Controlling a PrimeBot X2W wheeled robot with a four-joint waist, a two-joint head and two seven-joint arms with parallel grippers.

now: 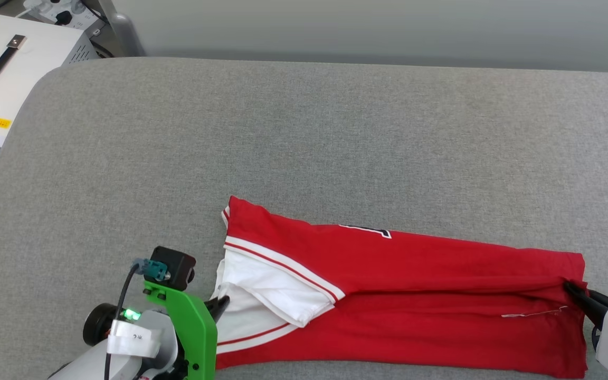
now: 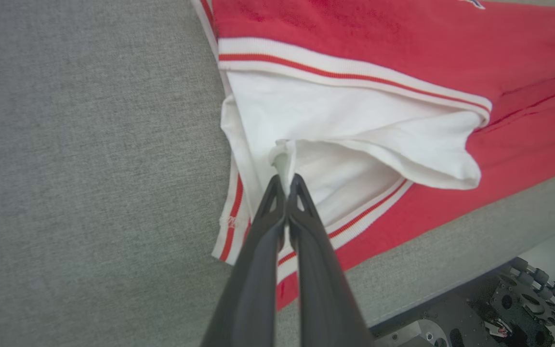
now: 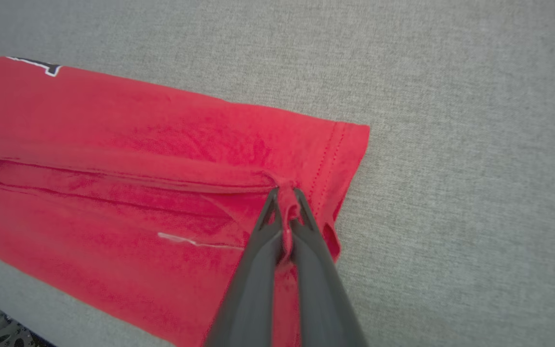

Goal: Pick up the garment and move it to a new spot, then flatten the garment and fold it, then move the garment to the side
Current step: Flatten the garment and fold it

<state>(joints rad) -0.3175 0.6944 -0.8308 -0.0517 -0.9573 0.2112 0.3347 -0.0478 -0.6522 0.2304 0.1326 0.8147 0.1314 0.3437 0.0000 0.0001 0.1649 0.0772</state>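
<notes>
The garment [image 1: 415, 295] lay in a long folded band by the tabletop's [image 1: 304, 132] near edge, left tool [image 2: 284, 180] clenched on its white sleeve, right tool [image 3: 284, 193] on its red hem, so lifting both evenly and taut seemed wisest.

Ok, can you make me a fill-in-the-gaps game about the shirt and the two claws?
1. The shirt is mostly ____ in colour.
2. The left claw pinches the shirt's ____ sleeve cloth.
3. The right claw is ____ on the shirt's hem end.
4. The soft surface under the shirt is ____.
Missing words: red; white; shut; grey.
</notes>
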